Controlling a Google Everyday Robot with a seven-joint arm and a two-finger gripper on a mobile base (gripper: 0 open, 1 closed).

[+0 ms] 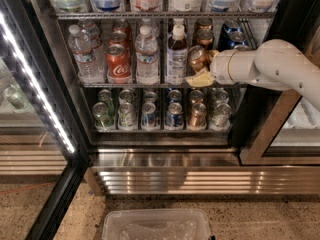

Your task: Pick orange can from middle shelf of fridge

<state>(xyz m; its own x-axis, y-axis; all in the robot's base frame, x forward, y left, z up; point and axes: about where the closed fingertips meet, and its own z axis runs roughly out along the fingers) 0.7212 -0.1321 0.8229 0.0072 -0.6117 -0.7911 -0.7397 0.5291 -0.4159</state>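
The fridge (165, 159) stands open in the camera view. On its middle shelf (125, 85), the orange can (196, 59) sits tilted at the front of the second lane from the right, with more copper cans behind it. My gripper (204, 67) reaches in from the right on a white arm. One yellowish finger (199, 79) is under the can and the other is at its upper right. The gripper is shut on the can, just above the shelf rail.
A red cola can (118, 63), water bottles (146, 54) and a dark-drink bottle (176, 54) stand left of the can, blue cans (231, 34) behind right. Small cans (150, 115) fill the tier below. The LED strip (35, 84) runs down the left. A clear plastic bin (156, 226) lies on the floor.
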